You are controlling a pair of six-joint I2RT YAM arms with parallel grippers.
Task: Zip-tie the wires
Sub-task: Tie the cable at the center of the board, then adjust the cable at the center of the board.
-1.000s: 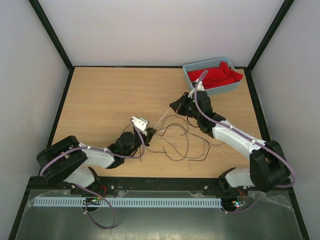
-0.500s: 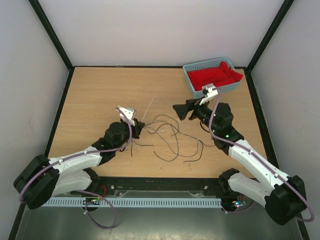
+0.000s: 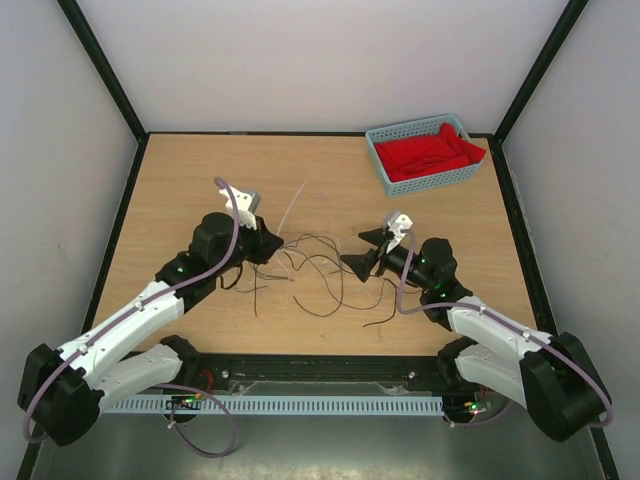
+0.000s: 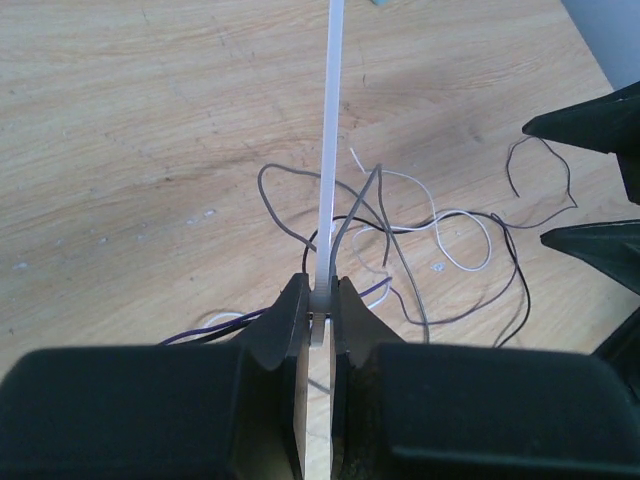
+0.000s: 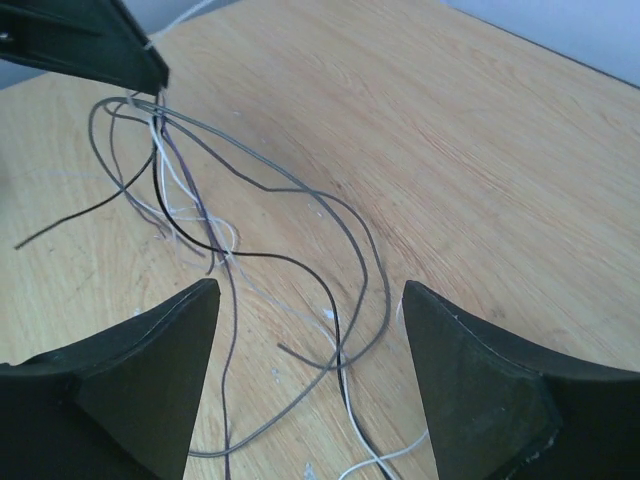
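Your left pincer [image 4: 320,297] pinches the stiff zip tie [image 4: 331,150]; the right pincer [image 5: 308,290] stands wide. The wires [image 3: 315,262] look limp and springy: gather them where they cross.

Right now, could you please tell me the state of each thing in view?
zip tie, clamped at one end, sticking straight out.
left gripper, jaws shut on the zip tie.
right gripper, jaws open, empty.
wires, tangled, ends spread loose.
basket, upright, holding a red cloth.
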